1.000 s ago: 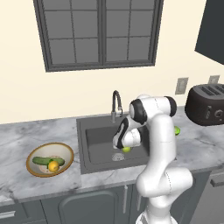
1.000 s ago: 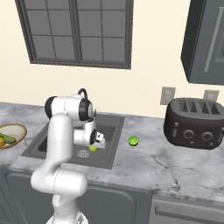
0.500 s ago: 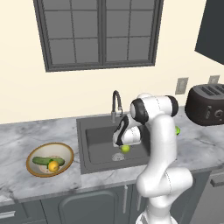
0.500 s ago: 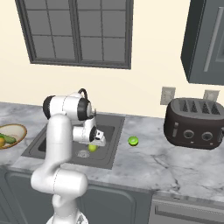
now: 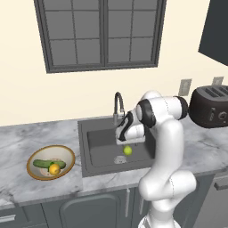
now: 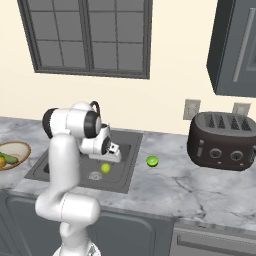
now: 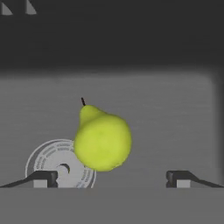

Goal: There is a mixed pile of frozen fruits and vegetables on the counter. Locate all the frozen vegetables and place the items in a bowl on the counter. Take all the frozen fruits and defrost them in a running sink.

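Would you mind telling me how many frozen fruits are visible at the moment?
2. A yellow-green pear is in the sink by the drain, just below the open claw. A green lime sits on the counter right of the sink.

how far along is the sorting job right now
Done: the cucumber and the small orange item lie in the bowl. In hand: the open gripper sits over the sink, with the yellow-green fruit free by the drain. Left: the green fruit sits on the counter. No water visible at the faucet.
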